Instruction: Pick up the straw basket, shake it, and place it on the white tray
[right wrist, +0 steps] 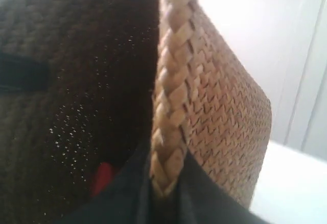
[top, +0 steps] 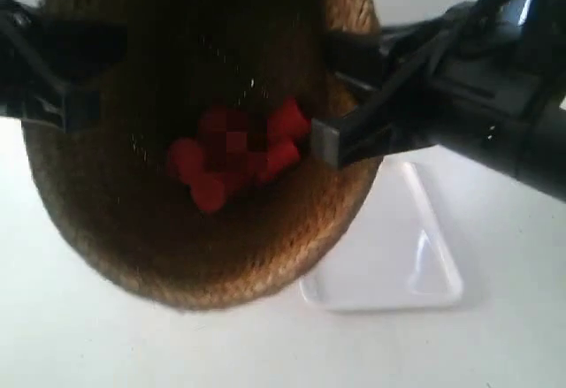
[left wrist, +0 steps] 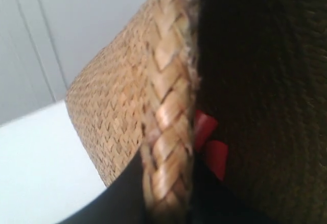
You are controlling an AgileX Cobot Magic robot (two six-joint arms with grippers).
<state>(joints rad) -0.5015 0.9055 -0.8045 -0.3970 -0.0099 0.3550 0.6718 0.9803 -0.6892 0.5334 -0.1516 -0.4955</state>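
I had the basket [top: 203,255] held up, mouth tipped toward the exterior camera, with red pieces [top: 234,154] lying in its dark inside. The left end effector [left wrist: 166,193] was clamped on the braided rim, and the right end effector [right wrist: 163,183] gripped the rim on the opposite side. The tray [top: 398,264] lay on the white surface [top: 88,344], partly hidden behind the basket's edge.
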